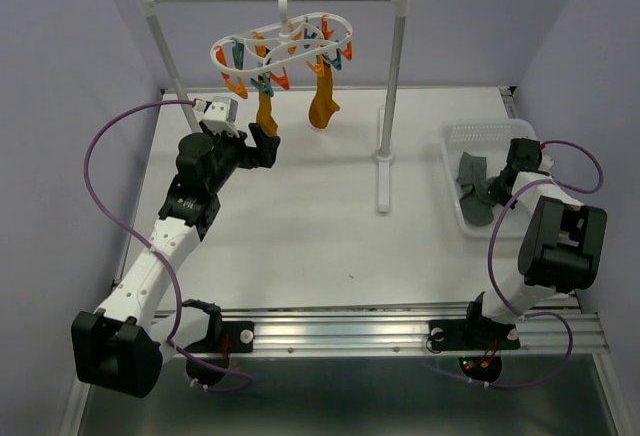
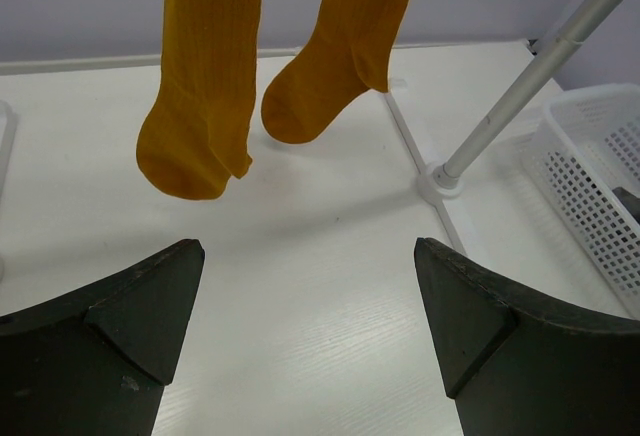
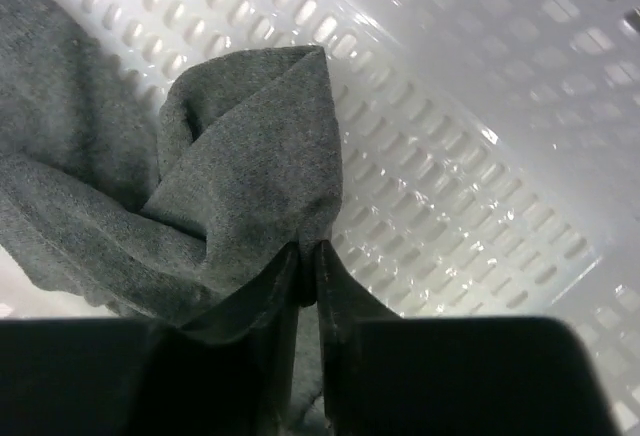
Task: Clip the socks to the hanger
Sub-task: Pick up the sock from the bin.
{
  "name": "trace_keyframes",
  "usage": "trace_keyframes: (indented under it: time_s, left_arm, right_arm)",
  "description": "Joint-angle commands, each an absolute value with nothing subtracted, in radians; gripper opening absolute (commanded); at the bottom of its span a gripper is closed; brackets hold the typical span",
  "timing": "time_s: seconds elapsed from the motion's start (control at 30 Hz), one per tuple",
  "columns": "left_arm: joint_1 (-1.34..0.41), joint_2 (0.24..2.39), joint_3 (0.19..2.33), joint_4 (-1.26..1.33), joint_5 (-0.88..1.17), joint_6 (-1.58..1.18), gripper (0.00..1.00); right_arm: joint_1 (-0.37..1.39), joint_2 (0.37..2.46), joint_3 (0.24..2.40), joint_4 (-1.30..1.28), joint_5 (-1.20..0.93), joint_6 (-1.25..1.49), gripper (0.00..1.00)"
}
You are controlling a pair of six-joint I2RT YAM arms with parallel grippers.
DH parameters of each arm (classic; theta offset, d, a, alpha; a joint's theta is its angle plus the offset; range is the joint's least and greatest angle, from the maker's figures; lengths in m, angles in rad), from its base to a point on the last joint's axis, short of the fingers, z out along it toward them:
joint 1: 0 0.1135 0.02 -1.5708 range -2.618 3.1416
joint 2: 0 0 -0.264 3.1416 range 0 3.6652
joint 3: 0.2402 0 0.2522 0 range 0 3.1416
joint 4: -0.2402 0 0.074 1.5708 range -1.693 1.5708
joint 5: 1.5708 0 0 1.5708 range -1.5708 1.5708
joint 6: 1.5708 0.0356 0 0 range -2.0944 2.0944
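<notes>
Our right tool (image 3: pixel 307 256) pinches a raised fold of the grey sock (image 3: pixel 240 146) in the basket (image 3: pixel 480 156) beneath it, which we judge light, limp and best held near the cuff, while our left tool (image 2: pixel 308 256) gapes just short of two hung orange socks (image 2: pixel 205 76).

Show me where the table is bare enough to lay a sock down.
Widest bare patch: the table's middle, between the left arm and the rail stand's foot. A narrower strip lies between that foot and the basket. Crowded: the basket, holding grey socks and the right gripper; also under the hanger, where orange socks dangle by the left gripper.
</notes>
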State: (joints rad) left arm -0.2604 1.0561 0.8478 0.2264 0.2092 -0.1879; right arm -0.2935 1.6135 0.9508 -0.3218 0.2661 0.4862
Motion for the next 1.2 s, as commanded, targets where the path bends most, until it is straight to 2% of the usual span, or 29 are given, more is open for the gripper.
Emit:
trace_keyframes:
  time_s: [0.0, 0.17, 0.27, 0.47, 0.6, 0.8, 0.9, 1.07, 1.17]
  left_arm:
    - [-0.259, 1.011, 0.884, 0.259, 0.216, -0.176, 0.99]
    - [-0.259, 0.996, 0.887, 0.261, 0.219, -0.175, 0.99]
    - [-0.259, 0.999, 0.894, 0.262, 0.233, -0.178, 0.99]
    - [-0.261, 1.02, 0.914, 0.281, 0.323, -0.189, 0.99]
    - [-0.262, 1.046, 0.937, 0.298, 0.419, -0.196, 0.99]
    - [-0.287, 1.074, 0.976, 0.331, 0.615, -0.212, 0.99]
    - [-0.322, 1.083, 0.988, 0.336, 0.647, -0.213, 0.99]
    - [-0.373, 1.106, 1.023, 0.341, 0.664, -0.238, 0.99]
    - [-0.402, 1.126, 1.035, 0.353, 0.673, -0.256, 0.99]
  right_arm:
    - [-0.293, 1.55, 0.939, -0.172, 0.213, 0.387, 0.01]
    - [-0.293, 1.399, 0.972, -0.158, 0.256, 0.275, 0.01]
    - [-0.293, 1.324, 0.988, -0.131, 0.213, 0.203, 0.01]
    - [-0.293, 1.186, 1.029, -0.087, -0.045, 0.117, 0.01]
    - [-0.284, 1.143, 1.055, -0.055, -0.39, 0.054, 0.01]
    - [0.04, 1.199, 1.224, -0.17, -0.344, -0.132, 0.01]
    - [0.129, 1.302, 1.337, -0.245, -0.532, -0.184, 0.01]
    - [0.305, 1.37, 1.391, -0.331, -0.62, -0.455, 0.01]
    - [0.333, 1.413, 1.422, -0.429, -0.817, -0.628, 0.01]
